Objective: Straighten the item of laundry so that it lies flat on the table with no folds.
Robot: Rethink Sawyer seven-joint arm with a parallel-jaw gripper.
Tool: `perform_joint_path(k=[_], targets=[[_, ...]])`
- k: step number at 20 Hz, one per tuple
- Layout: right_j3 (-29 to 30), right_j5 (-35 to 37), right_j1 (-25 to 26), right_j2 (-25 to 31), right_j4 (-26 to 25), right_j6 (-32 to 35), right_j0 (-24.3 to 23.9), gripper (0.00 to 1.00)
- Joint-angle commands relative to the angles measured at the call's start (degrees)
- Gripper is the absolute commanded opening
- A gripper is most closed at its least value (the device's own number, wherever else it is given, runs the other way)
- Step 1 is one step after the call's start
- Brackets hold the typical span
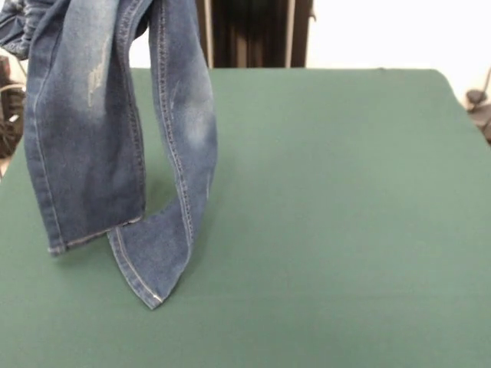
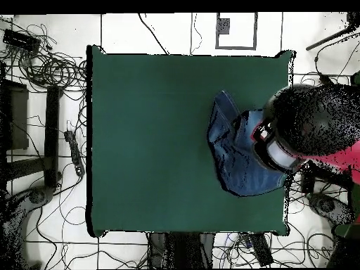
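Only 1 jeans [image 1: 92, 130] hanging, 2 leg hems over table [image 1: 345, 230].

Tangled black cables [image 2: 49, 67] on white tiled floor [image 2: 162, 31], left of tabletop in overhead view. Dark frame structure [image 2: 28, 133] at left edge. Power strip [image 2: 73, 151] just beside tabletop's left side. Grey-bordered square panel [image 2: 235, 30] on floor beyond top side. More cables [image 2: 239, 246] below bottom side. Dark vertical panel [image 1: 257, 34] behind far edge in front view.
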Motion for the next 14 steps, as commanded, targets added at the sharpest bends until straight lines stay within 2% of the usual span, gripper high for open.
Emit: perform_joint_path(k=[1,14], targets=[[-2.8,8.9,-0.5,9.3,-1.4,-17.2,-0.5,0.0],[-9.2,16.6,0.3,13.7,-3.0,-17.5,-2.4,0.0]])
